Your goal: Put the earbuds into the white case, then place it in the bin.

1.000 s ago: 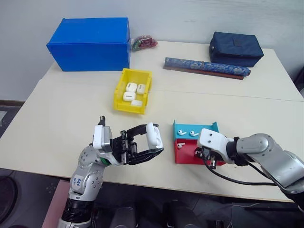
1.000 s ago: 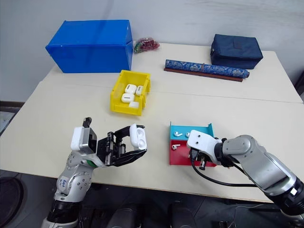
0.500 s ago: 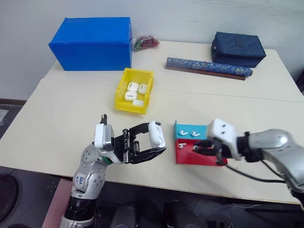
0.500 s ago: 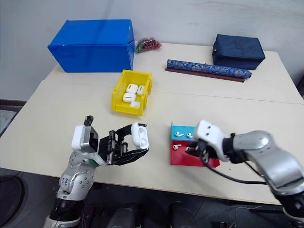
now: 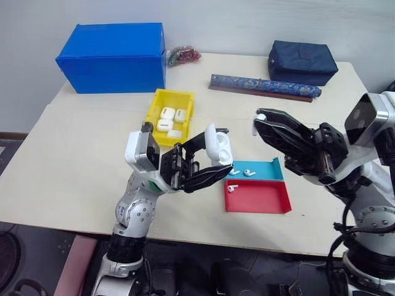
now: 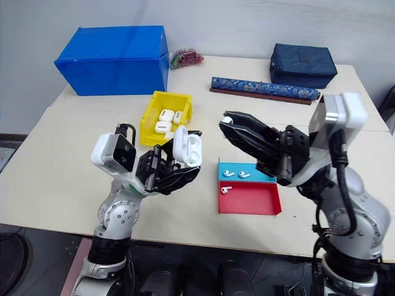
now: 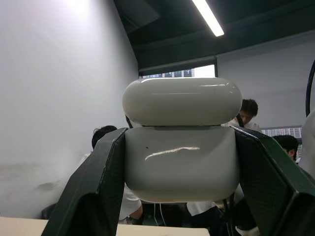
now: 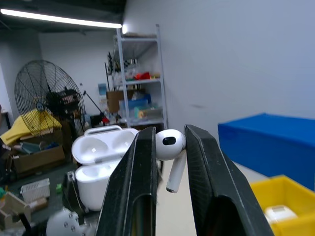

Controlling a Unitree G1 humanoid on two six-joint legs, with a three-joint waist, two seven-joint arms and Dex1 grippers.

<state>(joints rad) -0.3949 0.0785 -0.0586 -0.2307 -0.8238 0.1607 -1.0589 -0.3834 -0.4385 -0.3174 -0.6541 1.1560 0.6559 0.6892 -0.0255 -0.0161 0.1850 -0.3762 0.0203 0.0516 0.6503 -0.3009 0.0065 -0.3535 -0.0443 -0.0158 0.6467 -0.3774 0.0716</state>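
My left gripper (image 5: 220, 154) is shut on the white case (image 5: 216, 143), held up above the table's front edge with its lid flipped open. In the left wrist view the case (image 7: 180, 162) sits squeezed between both fingers. My right gripper (image 5: 260, 121) hangs in the air just right of the case, pointing toward it, and is shut on one earbud (image 8: 170, 144), whose stem hangs down between the fingers (image 8: 144, 182). The open case (image 8: 100, 164) lies just beyond that earbud. More earbuds (image 5: 249, 172) lie in the tray below. The yellow bin (image 5: 152, 118) stands behind the left gripper.
The teal-and-red tray (image 5: 262, 197) lies at the front, under the gap between the grippers. Several white cases (image 5: 167, 115) lie in the yellow bin. A large blue box (image 5: 114, 55), a navy pouch (image 5: 302, 61) and a long patterned roll (image 5: 265, 87) stand along the far side.
My right gripper has risen from the tray with an earbud and swung to point left at the case. My left gripper has lifted the open case higher and slightly right.
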